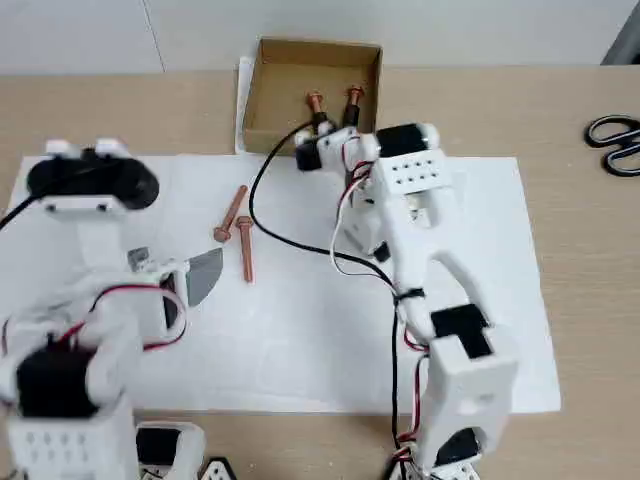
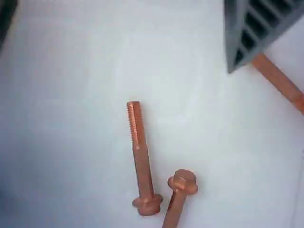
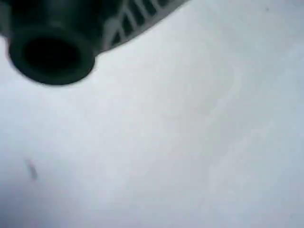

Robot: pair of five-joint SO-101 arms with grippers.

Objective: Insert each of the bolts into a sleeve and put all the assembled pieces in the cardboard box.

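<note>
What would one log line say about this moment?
left gripper open near three loose bolts | right gripper holds sleeve | two assembled pieces in cardboard box

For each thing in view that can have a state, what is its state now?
cardboard box: open at the top, holding two assembled pieces.
loose bolts: three, lying flat on the white sheet, without sleeves.
black sleeve: held by the right gripper, its hole empty.
left gripper: jaws open, holding nothing.
</note>
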